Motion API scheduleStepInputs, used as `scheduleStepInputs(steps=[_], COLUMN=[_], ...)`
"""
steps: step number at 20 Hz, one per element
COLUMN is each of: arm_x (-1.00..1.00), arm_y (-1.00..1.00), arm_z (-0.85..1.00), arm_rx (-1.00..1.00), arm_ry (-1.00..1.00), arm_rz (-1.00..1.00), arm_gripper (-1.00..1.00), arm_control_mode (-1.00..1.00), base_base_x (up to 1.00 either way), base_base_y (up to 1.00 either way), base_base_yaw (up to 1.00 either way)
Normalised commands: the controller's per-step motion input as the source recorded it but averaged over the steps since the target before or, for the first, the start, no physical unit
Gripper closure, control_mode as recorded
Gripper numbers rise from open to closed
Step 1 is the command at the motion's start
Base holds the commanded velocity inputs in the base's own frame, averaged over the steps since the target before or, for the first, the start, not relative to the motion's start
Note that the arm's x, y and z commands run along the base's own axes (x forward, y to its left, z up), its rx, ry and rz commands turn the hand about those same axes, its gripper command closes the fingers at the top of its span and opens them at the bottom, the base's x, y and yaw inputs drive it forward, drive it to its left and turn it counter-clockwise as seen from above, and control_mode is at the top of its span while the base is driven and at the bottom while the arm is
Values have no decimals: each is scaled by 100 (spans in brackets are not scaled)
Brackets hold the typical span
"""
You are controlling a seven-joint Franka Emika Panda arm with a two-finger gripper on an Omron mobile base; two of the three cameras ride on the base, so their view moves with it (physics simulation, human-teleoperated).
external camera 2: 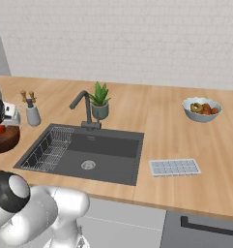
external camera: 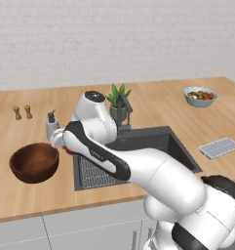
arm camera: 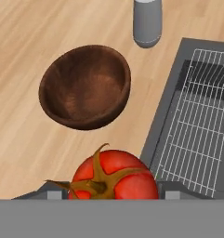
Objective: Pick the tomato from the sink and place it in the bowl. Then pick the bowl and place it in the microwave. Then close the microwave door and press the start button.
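The arm's white elbow and forearm are covering much of the sink (external camera: 172,141) in the left base view, leaving only its right half and a patch of the wire rack (external camera: 92,173) showing. In that view the gripper is mostly lost behind the wrist, and only a sliver of red is peeking out at the tomato (external camera: 68,151). The right base view is cutting the hand off at the left edge.

In the hand view the gripper (arm camera: 114,194) is sitting with its two dark finger tips pressed against either side of the tomato (arm camera: 114,179), jaws clamped on it. The fruit is glossy red with a brownish-green star-shaped calyx, and the grey band is hiding its lower half. It is being held above the wooden counter (arm camera: 20,139), just beside the sink's left rim, probably clear of the surface, though that is hard to judge.

The bowl (arm camera: 85,86) is standing upright on the counter near the tomato, apart from it; it is round, thick-walled, dark brown wood with visible grain, and nothing is lying in it. A grey cylindrical soap dispenser (arm camera: 147,23) is being cropped by the top edge. No writing is readable anywhere.

The basin is dark grey and matte, with a round silver drain (external camera 2: 88,164).
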Motion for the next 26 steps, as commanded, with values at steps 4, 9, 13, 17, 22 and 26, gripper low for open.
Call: scheduleStepInputs(steps=[4, 9, 13, 17, 22, 26], arm_x=[50, 48, 45, 37, 14, 6], arm_y=[100, 84, 46, 2, -19, -34], arm_z=[-4, -61, -91, -13, 0, -2], arm_rx=[-16, -18, -14, -1, 4, 14], arm_ry=[17, 9, 0, 0, 0, 0], arm_rz=[0, 0, 0, 0, -1, -9], arm_gripper=[100, 100, -100, -100, -100, -100], arm_control_mode=[-100, -100, -100, -100, -100, -100], base_base_x=[0, 0, 0, 0, 0, 0], base_base_y=[0, 0, 0, 0, 0, 0], base_base_yaw=[0, 0, 0, 0, 0, 0])
